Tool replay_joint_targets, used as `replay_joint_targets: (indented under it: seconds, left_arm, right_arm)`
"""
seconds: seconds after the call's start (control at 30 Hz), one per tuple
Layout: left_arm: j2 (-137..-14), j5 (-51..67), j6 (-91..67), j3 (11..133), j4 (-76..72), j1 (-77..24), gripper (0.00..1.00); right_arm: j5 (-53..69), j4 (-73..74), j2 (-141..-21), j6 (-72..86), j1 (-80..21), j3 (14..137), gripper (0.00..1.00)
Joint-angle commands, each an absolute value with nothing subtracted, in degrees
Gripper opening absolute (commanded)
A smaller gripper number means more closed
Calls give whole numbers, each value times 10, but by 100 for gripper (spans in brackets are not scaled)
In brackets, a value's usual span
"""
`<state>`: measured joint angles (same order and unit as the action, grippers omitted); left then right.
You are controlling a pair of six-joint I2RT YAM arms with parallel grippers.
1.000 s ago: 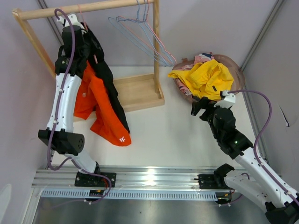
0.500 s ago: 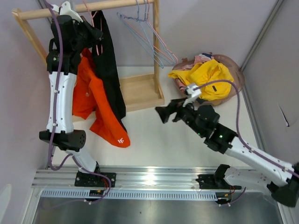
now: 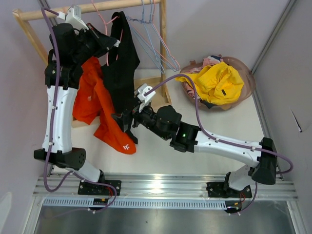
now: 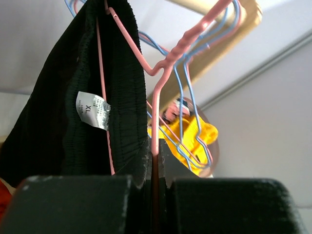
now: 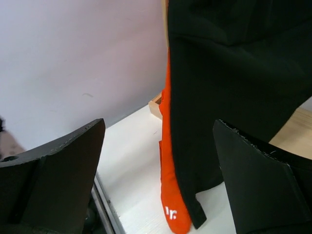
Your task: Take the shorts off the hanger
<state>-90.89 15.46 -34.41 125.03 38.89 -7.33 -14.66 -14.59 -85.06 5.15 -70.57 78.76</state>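
Both fingers of the right gripper (image 5: 158, 146) stood spread wide, high over the bench (image 3: 195, 122), with nothing between them yet; the lower leg of the black shorts (image 3: 122, 68) hung just in front of the opening, and I could not tell if the cloth touched a finger. Just beside this leg, on the left, hung the orange shorts (image 3: 97, 97), whose hem with a small white mark reached almost down to the bench. Higher and farther back, the left gripper (image 4: 155, 180) was pressed together on the thin wire of the pink hanger (image 4: 161, 68), which carried the black shorts by the waistband, a white size label (image 4: 93, 109) showing on the inside. The hanger's hook went up toward the wooden rail (image 3: 97, 7), near some empty hangers (image 3: 156, 44). Far to the right, the yellow shorts (image 3: 214, 83) lay heaped in a basket (image 3: 246, 73), well apart from the rack. As a judgement, the black shorts were light, soft and limp, so they would fold and slide rather than keep a shape. A good place to take hold seemed the hanging leg, with much cloth gathered, because a thin pinch could slip out. Pulling downward while the hanger was held firm should draw the waistband off the wire.
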Motion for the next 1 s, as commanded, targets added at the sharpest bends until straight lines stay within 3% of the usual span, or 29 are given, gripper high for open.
replay_joint_targets:
  seconds: [0.0,0.37,0.47,0.5,0.53,0.57,0.73,0.97]
  left_arm:
    - [-833,193,-367,1225,320,-76,0]
    - [-727,210,-423,1080,235,-76,0]
    - [-710,211,-430,1046,224,-76,0]
    - [-709,210,-429,1045,227,-75,0]
    - [-708,210,-427,1045,226,-75,0]
    - [-708,211,-423,1048,227,-75,0]
    - [-722,193,-385,1082,254,-74,0]
    - [-766,149,-344,1157,281,-55,0]
  right_arm:
    - [-167,-215,-872,31,-707,823,99]
    - [-220,-255,-954,41,-712,889,99]
    - [-250,-270,-970,34,-725,894,75]
    - [-255,-274,-969,27,-729,891,29]
    - [-254,-275,-968,26,-735,887,11]
    - [-263,-274,-964,25,-739,876,1]
    - [-287,-262,-933,23,-782,819,0]
    - [-409,-247,-877,37,-920,693,0]
